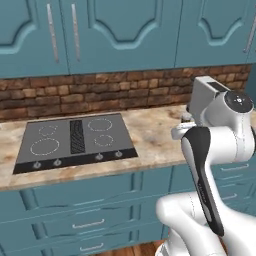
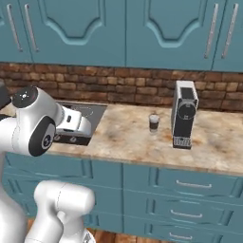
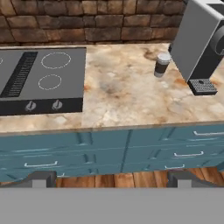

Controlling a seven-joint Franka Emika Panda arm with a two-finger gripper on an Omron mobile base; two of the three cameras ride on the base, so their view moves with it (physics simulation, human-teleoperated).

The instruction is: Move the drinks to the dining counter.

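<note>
Marble counter (image 3: 118, 96) under brick wall. Paper cup (image 3: 162, 64) upright, upper right of hand view, just beside coffee machine (image 3: 199, 48), well ahead of gripper (image 3: 111, 178). Fingers (image 3: 41, 178) spread wide, empty.

A home kitchen, seemingly: teal cabinets (image 2: 142, 28), brick backsplash (image 1: 90, 92), black stovetop (image 1: 75, 140) and coffee machine (image 2: 184, 114) on marble counter (image 3: 122, 92).
</note>
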